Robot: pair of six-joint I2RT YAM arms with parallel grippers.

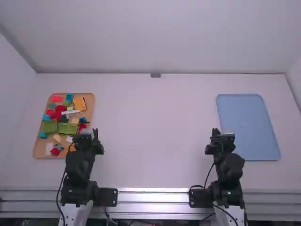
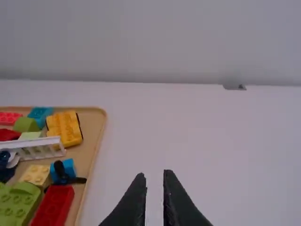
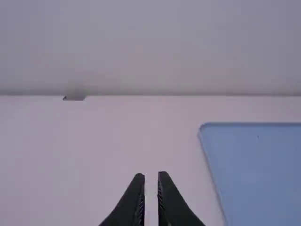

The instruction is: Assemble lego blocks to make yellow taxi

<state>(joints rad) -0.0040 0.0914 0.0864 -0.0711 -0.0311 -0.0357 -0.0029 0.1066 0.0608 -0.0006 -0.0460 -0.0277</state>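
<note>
As you look down in the high view, you have a tan tray [image 1: 39, 147] of mixed blocks on the table's left side and a blue tray [image 1: 249, 129] on its right. The yellow block [image 1: 80, 104] sits near the tan tray's far right corner; green blocks [image 1: 68, 128] and a white slatted piece [image 1: 71, 112] crowd the middle. Your left gripper [image 1: 88, 133] overlaps the tan tray's near right part, covering some of its edge from this angle, while your right gripper [image 1: 222, 133] shows near the blue tray's left edge. Black cables [image 1: 60, 193] run alongside the arms, and a small grey fitting [image 1: 155, 75] sits at the table's far edge.

In the left wrist view, your left gripper [image 2: 154, 174] has its fingers apart, with nothing between them. The yellow block has a light-blue block [image 2: 40, 115] just beside it, and the slatted piece lies between it and a pale yellow block [image 2: 36, 174]. A black piece [image 2: 60, 170] lies against another blue block [image 2: 69, 167], near a red block [image 2: 53, 205].

In the right wrist view, your right gripper [image 3: 151, 175] also has parted, empty fingers, near the blue tray.
</note>
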